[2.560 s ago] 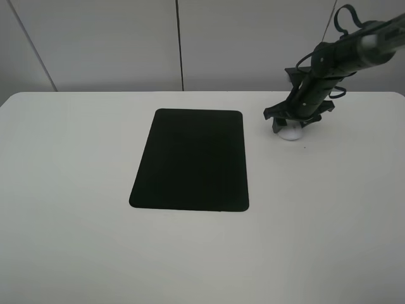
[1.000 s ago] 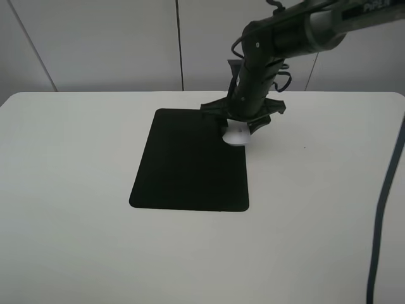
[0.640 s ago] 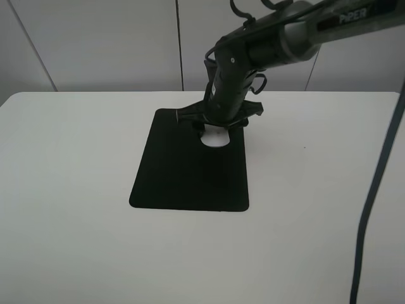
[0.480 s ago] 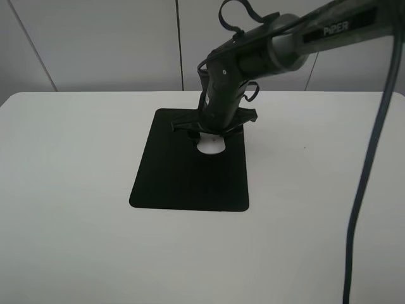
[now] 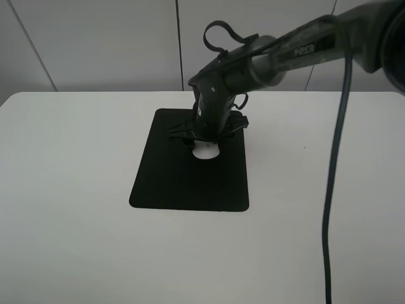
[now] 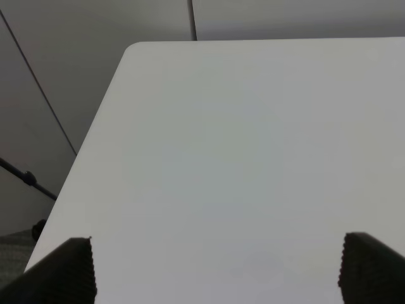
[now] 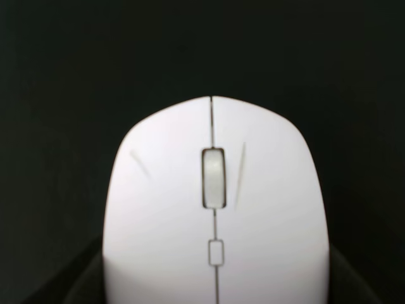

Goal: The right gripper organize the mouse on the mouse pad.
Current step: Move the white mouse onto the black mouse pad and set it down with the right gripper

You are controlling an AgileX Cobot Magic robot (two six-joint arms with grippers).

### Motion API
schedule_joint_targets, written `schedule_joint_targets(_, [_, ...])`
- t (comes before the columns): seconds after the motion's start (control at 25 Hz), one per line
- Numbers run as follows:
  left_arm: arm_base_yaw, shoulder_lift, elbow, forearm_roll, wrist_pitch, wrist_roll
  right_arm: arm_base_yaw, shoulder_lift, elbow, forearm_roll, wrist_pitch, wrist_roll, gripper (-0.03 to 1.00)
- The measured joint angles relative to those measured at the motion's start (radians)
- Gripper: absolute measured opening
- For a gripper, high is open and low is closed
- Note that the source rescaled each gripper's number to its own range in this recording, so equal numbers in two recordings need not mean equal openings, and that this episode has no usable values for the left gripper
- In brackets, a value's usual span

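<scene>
The right gripper (image 5: 205, 143) has its jaws closed narrowly on the mouse (image 5: 205, 152), gripping it by both flanks near its rear. The mouse is white and oval, with a greyish scroll wheel (image 7: 214, 178), a small square mark behind it and a thin seam down its middle. It sits over the mouse pad (image 5: 183, 183), on the half nearer the far edge of the desk (image 5: 76, 221); whether it touches the pad cannot be told. The left gripper (image 6: 218, 272) hangs above the desk near one corner, jaws wide and empty
</scene>
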Motion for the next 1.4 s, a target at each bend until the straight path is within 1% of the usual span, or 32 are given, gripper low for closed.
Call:
schedule_joint_targets(0.2, [0.000,0.000,0.000,0.000,0.000,0.000,0.003,0.032,-0.029,-0.020,-0.003,0.013,0.00])
schedule_joint_targets(0.64, [0.000,0.000,0.000,0.000,0.000,0.000,0.003,0.051,-0.039,-0.040,0.001,0.014,0.00])
schedule_joint_targets(1.04, [0.000,0.000,0.000,0.000,0.000,0.000,0.003,0.056,-0.041,-0.039,-0.002,0.017,0.00])
schedule_joint_targets(1.08, [0.000,0.000,0.000,0.000,0.000,0.000,0.003,0.056,-0.041,-0.039,-0.002,0.017,0.02])
schedule_joint_targets(1.12, [0.000,0.000,0.000,0.000,0.000,0.000,0.003,0.056,-0.041,-0.039,-0.002,0.017,0.11])
schedule_joint_targets(1.24, [0.000,0.000,0.000,0.000,0.000,0.000,0.003,0.056,-0.041,-0.035,-0.005,0.017,0.58])
schedule_joint_targets(1.28, [0.000,0.000,0.000,0.000,0.000,0.000,0.004,0.056,-0.041,-0.035,-0.007,0.017,0.68])
schedule_joint_targets(1.32, [0.000,0.000,0.000,0.000,0.000,0.000,0.004,0.056,-0.041,-0.035,-0.007,0.017,0.73])
schedule_joint_targets(1.4, [0.000,0.000,0.000,0.000,0.000,0.000,0.004,0.056,-0.041,-0.035,-0.009,0.017,0.80])
